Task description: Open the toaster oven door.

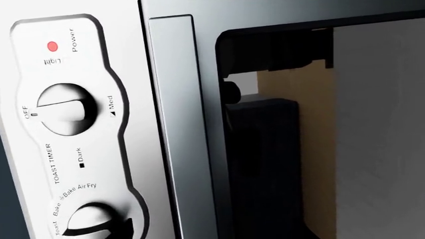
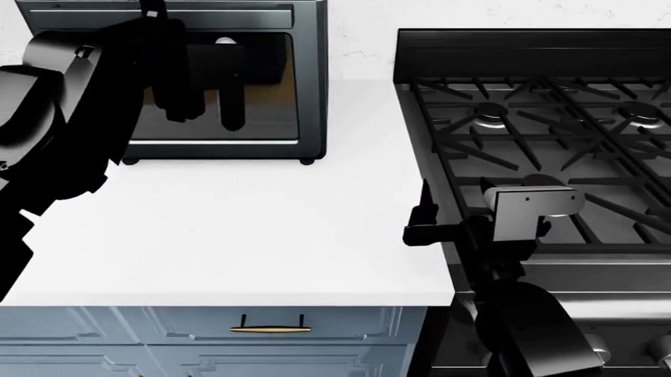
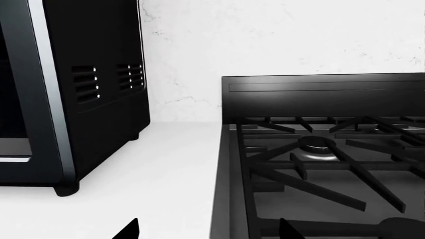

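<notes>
The toaster oven (image 2: 310, 86) stands at the back left of the white counter. Its door (image 2: 270, 102), a glass window in a dark grey frame, looks shut and upright, with its bar handle (image 2: 241, 16) along the top edge. My left gripper (image 2: 210, 93) is right in front of the door glass. Its dark shapes merge with reflections, so its jaws are unclear in the head view. The left wrist view shows the door frame (image 1: 179, 124) and the silver control panel (image 1: 66, 124) from very close, with just the fingertips at the bottom edge, wide apart. My right gripper (image 2: 422, 224) is open and empty over the counter's right edge, fingertips (image 3: 129, 231) wide apart.
The black gas range (image 2: 524, 118) fills the right side, and its grates show in the right wrist view (image 3: 319, 149). The white counter (image 2: 262, 228) lies between oven and range. Blue cabinet drawers with a brass handle (image 2: 270, 328) sit below. A marble wall (image 3: 265, 40) is behind.
</notes>
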Controlling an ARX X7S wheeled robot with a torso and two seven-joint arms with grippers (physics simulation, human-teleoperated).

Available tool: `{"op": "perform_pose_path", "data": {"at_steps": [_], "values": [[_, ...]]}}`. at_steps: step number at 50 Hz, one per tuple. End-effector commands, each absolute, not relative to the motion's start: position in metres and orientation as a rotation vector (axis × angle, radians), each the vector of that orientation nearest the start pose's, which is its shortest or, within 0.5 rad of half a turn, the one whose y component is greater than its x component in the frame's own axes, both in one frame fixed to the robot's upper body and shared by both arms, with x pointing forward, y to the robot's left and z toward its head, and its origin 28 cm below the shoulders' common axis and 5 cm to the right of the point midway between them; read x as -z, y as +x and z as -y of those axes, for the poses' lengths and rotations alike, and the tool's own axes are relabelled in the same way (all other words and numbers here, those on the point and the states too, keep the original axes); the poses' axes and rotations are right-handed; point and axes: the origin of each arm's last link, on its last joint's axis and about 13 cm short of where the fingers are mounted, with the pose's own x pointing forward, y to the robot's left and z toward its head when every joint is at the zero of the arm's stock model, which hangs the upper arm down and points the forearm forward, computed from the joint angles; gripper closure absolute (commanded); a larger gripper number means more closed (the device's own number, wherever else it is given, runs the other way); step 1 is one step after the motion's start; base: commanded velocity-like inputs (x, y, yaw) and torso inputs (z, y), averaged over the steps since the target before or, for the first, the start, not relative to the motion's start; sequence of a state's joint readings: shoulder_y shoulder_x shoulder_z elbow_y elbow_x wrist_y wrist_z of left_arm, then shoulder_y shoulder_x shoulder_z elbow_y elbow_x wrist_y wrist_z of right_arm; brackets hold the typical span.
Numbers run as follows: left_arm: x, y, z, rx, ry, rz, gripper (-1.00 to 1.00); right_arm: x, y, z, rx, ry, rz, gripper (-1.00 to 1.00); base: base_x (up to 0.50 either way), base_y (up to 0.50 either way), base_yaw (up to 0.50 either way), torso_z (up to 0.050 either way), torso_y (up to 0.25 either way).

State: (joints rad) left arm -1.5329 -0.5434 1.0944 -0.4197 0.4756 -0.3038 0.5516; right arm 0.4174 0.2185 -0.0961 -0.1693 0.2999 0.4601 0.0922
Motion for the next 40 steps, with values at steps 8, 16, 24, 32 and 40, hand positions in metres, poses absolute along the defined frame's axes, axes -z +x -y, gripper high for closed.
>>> {"op": "perform_pose_path", "data": {"at_steps": [8, 16, 24, 32, 40], "values": [[-0.354, 0.397, -0.27, 0.207, 1.676, 0.065, -1.0, -0.123, 0.288, 0.121, -0.06, 0.031, 0.092, -1.0, 0.0, 0.0, 0.0, 0.0, 0.0], [-0.354, 0.403, -0.269, 0.205, 1.686, 0.063, -1.0, -0.123, 0.289, 0.121, -0.057, 0.032, 0.093, -1.0, 0.0, 0.0, 0.0, 0.0, 0.0], [-0.354, 0.409, -0.267, 0.205, 1.699, 0.059, -1.0, -0.122, 0.289, 0.123, -0.051, 0.035, 0.091, -1.0, 0.0, 0.0, 0.0, 0.0, 0.0], [-0.352, 0.413, -0.267, 0.213, 1.699, 0.054, -1.0, -0.125, 0.289, 0.124, -0.047, 0.035, 0.093, -1.0, 0.0, 0.0, 0.0, 0.0, 0.0], [-0.35, 0.418, -0.266, 0.217, 1.701, 0.043, -1.0, -0.125, 0.29, 0.125, -0.043, 0.037, 0.094, -1.0, 0.0, 0.0, 0.0, 0.0, 0.0]]}}
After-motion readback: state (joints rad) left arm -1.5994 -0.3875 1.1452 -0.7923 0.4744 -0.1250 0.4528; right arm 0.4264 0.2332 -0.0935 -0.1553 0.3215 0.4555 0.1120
